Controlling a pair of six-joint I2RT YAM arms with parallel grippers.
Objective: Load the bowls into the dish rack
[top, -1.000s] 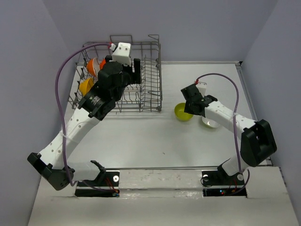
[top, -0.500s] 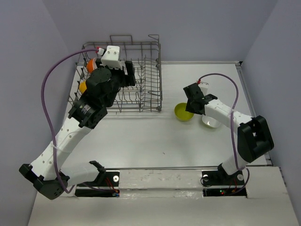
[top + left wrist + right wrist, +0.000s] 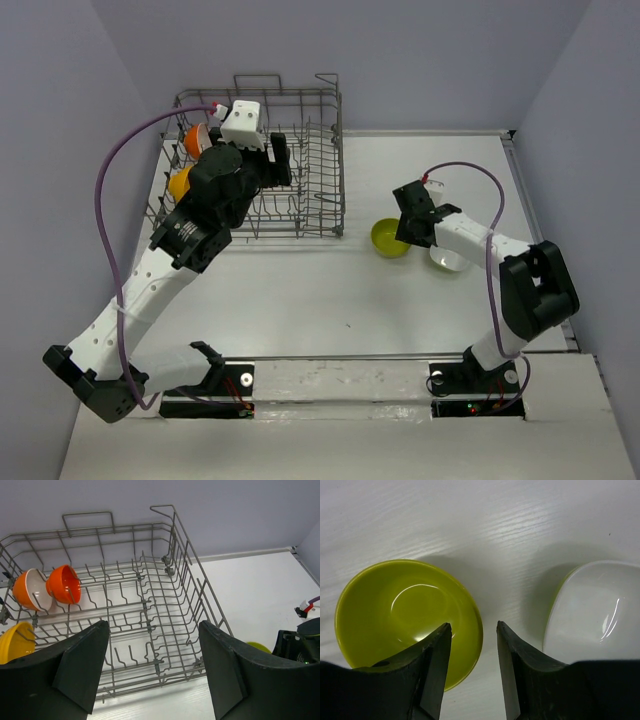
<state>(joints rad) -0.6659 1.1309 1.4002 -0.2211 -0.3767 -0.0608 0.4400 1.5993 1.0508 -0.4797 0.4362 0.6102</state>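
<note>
Top view: on the table [image 3: 300, 290], green bowl [image 3: 386, 238] and white bowl [image 3: 448, 261] side by side, well off at 3 o'clock from the rack [image 3: 338, 170]. Right pincer [image 3: 408, 232] directly over the green bowl's 3 o'clock edge. Left pincer [image 3: 283, 165] above the rack, far from both. Plainly the right arm's pick.

Left wrist: left pincer wide apart, holding nothing, above bare tines. Red bowl [image 3: 64, 584], white-orange bowl [image 3: 31, 589] and yellow bowl [image 3: 14, 642] racked at 9 o'clock.

Right wrist: right pincer narrowly parted and empty, straddling the green bowl's 3 o'clock rim. One finger over the inside, the other over the gap between the bowls. Likely straight down, then pinch.
</note>
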